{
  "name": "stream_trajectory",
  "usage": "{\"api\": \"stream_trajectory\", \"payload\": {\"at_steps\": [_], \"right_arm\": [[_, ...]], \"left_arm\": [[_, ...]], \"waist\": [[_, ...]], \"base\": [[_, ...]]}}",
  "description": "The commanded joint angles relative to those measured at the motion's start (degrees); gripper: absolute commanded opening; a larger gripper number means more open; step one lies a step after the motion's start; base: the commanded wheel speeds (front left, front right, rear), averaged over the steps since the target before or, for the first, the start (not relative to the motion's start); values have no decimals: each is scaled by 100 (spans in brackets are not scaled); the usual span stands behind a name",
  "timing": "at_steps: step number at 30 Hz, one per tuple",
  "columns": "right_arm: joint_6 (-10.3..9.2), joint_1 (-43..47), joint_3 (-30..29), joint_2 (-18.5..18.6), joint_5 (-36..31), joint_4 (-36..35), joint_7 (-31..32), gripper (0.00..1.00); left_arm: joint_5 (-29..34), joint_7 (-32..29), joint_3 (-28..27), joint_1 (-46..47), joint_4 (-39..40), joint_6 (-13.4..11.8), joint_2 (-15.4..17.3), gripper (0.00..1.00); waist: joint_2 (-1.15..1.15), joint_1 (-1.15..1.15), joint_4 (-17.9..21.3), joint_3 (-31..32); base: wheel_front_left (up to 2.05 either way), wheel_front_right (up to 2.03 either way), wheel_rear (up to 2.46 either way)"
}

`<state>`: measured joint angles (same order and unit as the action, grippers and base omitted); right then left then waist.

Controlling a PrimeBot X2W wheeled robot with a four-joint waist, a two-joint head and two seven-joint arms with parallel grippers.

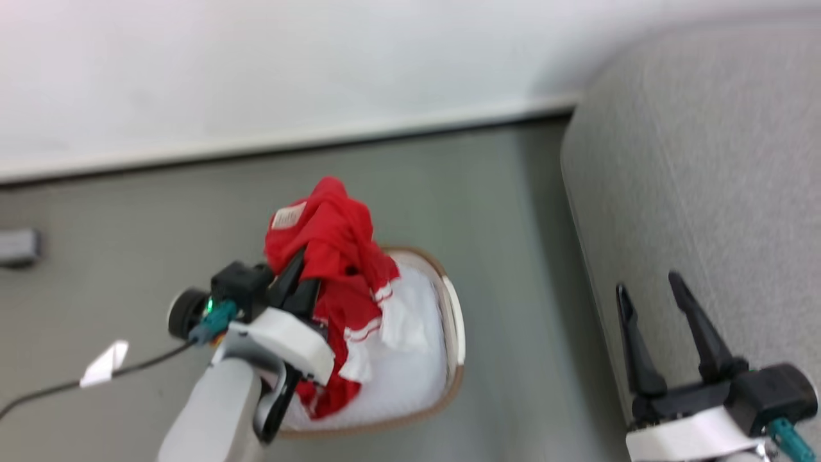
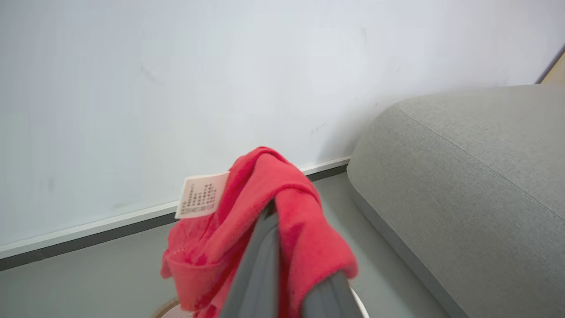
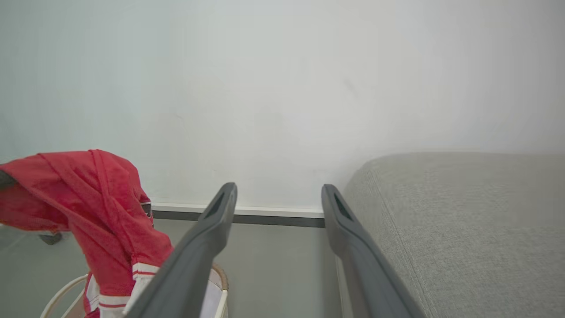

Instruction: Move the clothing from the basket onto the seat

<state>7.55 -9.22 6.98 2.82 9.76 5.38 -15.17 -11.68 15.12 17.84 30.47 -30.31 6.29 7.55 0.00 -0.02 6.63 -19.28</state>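
Observation:
My left gripper (image 1: 301,273) is shut on the red clothing (image 1: 333,256), which hangs bunched from its fingers above the basket (image 1: 455,321), its white label turned up. Its lower part with white stripes trails into the basket's white liner. From the left wrist the clothing (image 2: 282,207) drapes over both dark fingers (image 2: 258,265). My right gripper (image 1: 651,292) stands open at the lower right over the edge of the grey seat (image 1: 718,160), nothing between its fingers. In the right wrist view the gripper (image 3: 278,194) points at the wall, with the clothing (image 3: 88,190), the basket (image 3: 220,276) and the seat (image 3: 463,221) around it.
The grey floor (image 1: 481,192) runs between the basket and the seat. A white wall with a pale skirting (image 1: 288,144) lies behind. A small grey object (image 1: 19,247) sits on the floor at far left. A cable with a white tag (image 1: 106,362) trails from my left arm.

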Motion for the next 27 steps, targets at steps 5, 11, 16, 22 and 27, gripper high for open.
{"api": "stream_trajectory", "payload": {"at_steps": [5,11,16,22,27], "right_arm": [[-12,571,-92,12,-11,120,2,100],[-12,982,-127,11,-59,107,2,100],[-12,1064,-45,9,-103,63,2,100],[-12,930,510,71,-146,17,2,100],[-12,612,1437,366,4,24,2,100]], "left_arm": [[-260,3,-105,-653,397,8,-24,0],[-556,-281,-190,-1161,1176,-65,-9,0],[-651,-603,-211,-1412,1960,-150,56,0],[-741,-972,-161,-1641,2774,-213,107,0],[-827,-1219,-43,-1763,3314,-197,115,0]], "waist": [[0,2,-395,1571],[0,2,-396,2066],[0,2,-368,2193],[0,2,-323,2250],[0,2,-295,2266]], "base": [[0,0,0],[0,0,0],[0,0,0],[0,0,0],[0,0,0]]}}
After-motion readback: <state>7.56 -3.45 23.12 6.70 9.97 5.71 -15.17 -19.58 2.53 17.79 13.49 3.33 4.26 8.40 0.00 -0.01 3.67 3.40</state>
